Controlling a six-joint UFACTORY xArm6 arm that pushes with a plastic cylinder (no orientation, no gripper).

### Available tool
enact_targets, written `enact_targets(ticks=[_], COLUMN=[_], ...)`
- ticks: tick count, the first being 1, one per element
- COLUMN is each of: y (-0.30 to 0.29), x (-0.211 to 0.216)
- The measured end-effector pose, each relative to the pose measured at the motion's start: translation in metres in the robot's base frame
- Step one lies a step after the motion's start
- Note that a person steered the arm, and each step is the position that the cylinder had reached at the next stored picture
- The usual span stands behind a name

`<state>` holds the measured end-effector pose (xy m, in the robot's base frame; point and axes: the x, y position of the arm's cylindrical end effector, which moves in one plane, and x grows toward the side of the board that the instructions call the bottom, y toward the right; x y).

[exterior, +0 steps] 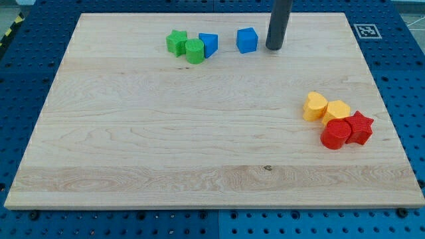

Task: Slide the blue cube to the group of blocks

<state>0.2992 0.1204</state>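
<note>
The blue cube (247, 40) sits on the wooden board near the view's top, a little right of centre. My tip (275, 48) is on the board just to the cube's right, a small gap apart from it. To the cube's left a group stands close together: a green star (176, 42), a green cylinder (195, 51) and a second blue block (209, 44) of unclear shape. The cube is apart from this group by a short gap.
At the view's right a second cluster holds a yellow heart (315, 106), a yellow block (337, 110), a red cylinder (336, 134) and a red star (360, 127). The board's top edge (199, 14) runs just above the blue cube.
</note>
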Motion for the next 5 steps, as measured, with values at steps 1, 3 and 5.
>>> enact_targets(ticks=[1, 3, 5], y=[0.001, -0.03, -0.076], x=[-0.017, -0.026, 0.003])
